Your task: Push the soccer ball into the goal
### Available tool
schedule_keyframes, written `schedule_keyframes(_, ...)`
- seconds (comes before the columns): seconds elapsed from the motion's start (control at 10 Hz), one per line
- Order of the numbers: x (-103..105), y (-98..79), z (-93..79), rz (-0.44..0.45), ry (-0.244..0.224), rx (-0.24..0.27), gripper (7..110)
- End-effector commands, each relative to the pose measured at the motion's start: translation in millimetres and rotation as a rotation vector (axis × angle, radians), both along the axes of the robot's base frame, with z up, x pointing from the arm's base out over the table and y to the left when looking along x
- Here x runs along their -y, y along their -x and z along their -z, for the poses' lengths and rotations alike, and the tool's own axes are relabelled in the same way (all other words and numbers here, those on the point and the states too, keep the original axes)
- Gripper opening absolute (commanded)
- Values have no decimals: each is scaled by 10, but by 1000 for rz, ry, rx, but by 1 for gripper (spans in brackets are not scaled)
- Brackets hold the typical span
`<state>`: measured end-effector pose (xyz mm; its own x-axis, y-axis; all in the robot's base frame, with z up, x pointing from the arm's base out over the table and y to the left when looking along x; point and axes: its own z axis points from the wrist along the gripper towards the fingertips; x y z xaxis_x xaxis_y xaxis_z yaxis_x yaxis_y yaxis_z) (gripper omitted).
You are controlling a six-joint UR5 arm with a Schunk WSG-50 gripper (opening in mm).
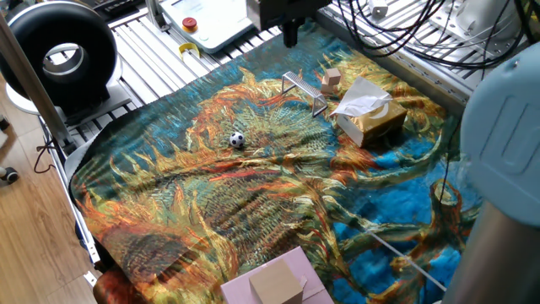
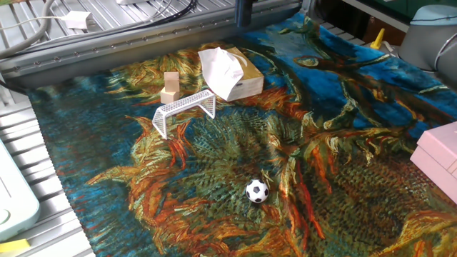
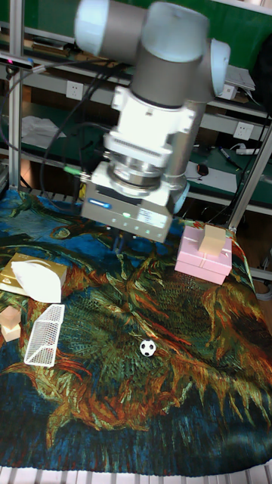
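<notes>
The soccer ball [image 1: 237, 140] [image 2: 257, 190] [image 3: 147, 348] is a tiny white ball with black patches, resting on the painted cloth. The goal [image 1: 304, 91] [image 2: 184, 111] [image 3: 44, 334], a small white frame with netting, stands apart from it further up the cloth. My gripper [image 1: 291, 34] [image 2: 244, 14] [image 3: 118, 241] hangs high over the cloth's far edge, well away from both. Its fingers show as one narrow dark tip with no gap and nothing held. Most of the gripper is cut off in both fixed views.
A tan tissue box [image 1: 367, 118] [image 2: 228, 75] and two small stacked wooden blocks [image 1: 331, 78] [image 2: 171, 87] sit behind the goal. A pink box [image 1: 283, 283] [image 2: 439, 157] [image 3: 204, 253] stands at the cloth's edge. A metal slatted table surrounds the cloth, with a black ring light [image 1: 59, 55] at one corner.
</notes>
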<state>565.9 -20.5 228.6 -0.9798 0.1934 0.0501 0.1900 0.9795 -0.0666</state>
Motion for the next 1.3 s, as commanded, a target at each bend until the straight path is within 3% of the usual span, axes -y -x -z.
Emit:
schedule_keyframes(0.0,-397,55,68,12,10,23,7)
schedule_keyframes(0.4,-331,123,83,7,10,-13,7)
schedule_keyframes(0.6,-507,9,94,-18,-62,32,7)
schedule_keyframes(0.7,-545,-83,94,-22,-77,69,7)
schedule_keyframes(0.8,-572,-87,94,-14,-88,71,7)
schedule_keyframes(1.2,-499,-111,94,6,-58,80,7)
